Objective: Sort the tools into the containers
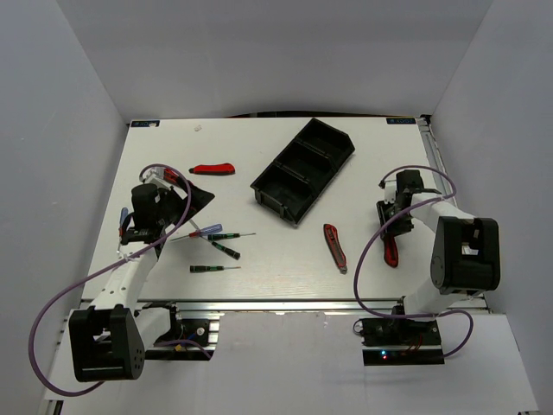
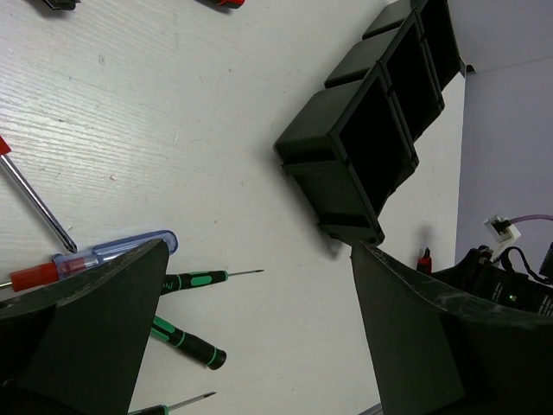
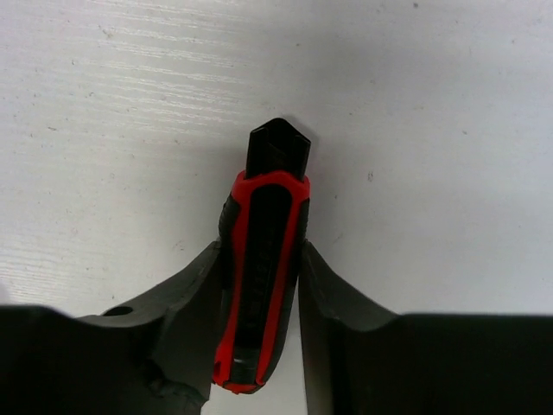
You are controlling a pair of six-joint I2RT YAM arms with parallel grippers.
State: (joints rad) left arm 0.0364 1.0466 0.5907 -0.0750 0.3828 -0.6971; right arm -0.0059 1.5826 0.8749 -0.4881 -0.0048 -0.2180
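Note:
My right gripper [image 1: 390,228] is shut on a red-and-black utility knife [image 1: 390,252] at the right side of the table; in the right wrist view the fingers [image 3: 194,281] press both sides of the knife [image 3: 262,259]. A second utility knife [image 1: 334,246] lies near the middle. A third utility knife lies at the back left. My left gripper [image 1: 184,204] is open and empty above the screwdrivers [image 1: 218,249]. The left wrist view shows a blue-red one [image 2: 104,258] and black-green ones [image 2: 194,278]. The long black tray [image 1: 302,170] [image 2: 371,130] stands diagonally at the back middle, with nothing visible in its three compartments.
The white table's right edge is close to my right gripper. Grey walls enclose the table on three sides. Purple cables loop beside both arms.

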